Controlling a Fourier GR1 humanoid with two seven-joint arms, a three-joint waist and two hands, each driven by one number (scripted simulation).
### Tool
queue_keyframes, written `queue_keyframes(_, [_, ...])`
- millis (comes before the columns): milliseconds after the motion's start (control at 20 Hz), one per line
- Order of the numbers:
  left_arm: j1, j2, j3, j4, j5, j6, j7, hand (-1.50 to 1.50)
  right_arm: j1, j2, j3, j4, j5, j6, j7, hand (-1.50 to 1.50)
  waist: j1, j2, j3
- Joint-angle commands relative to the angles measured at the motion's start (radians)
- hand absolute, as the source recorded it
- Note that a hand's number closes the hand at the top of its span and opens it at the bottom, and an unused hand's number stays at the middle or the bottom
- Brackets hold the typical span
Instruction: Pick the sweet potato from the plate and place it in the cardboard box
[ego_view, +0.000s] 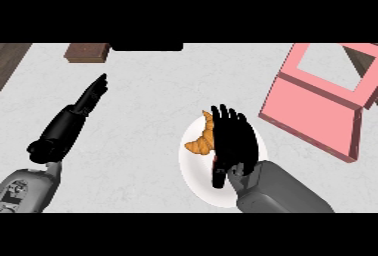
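- The counter (148, 125) is pale, marbled, and takes almost the whole view; a dark wooden strip shows at its far left corner.
- The box (314, 107) is pink and lies near the far right corner, open, with a flat lid part that has a window cut in it. Its near edge runs slanted toward the right edge of the counter.
- The plate (199, 172) is white and round, near the front edge, a little right of the middle. It is close to the near left corner of the box, with a narrow strip of bare counter between them.
- The right hand (232, 142) is over the plate, fingers straight and pointing to the far edge, thumb down toward the front. It covers the right half of the plate and has hold of nothing that I can see.
- The left hand (92, 95) is at the left side, above the counter, fingers straight and together, holding nothing.
- A brown block (88, 52) lies at the far edge, left of the middle.
- The potato (203, 137) is orange and curved, on the far left part of the plate, just beside the right fingers; whether they touch it, I cannot tell.
- Wide bare counter lies between the left hand and the plate, and also from the plate to the far edge.
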Motion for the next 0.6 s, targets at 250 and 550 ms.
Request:
queue_keyframes(250, [0.049,-0.02,0.02,0.0,-0.036,-0.022,-0.053,0.0,0.104,0.074,0.011,0.036,0.11,0.034,0.089,-1.5,-0.002,0.001,0.0])
queue_keyframes(550, [0.018,-0.035,0.05,0.019,-0.046,-0.042,-0.023,0.0,0.096,0.119,-0.072,0.115,0.145,0.055,0.02,-1.5,-0.001,0.002,0.001])
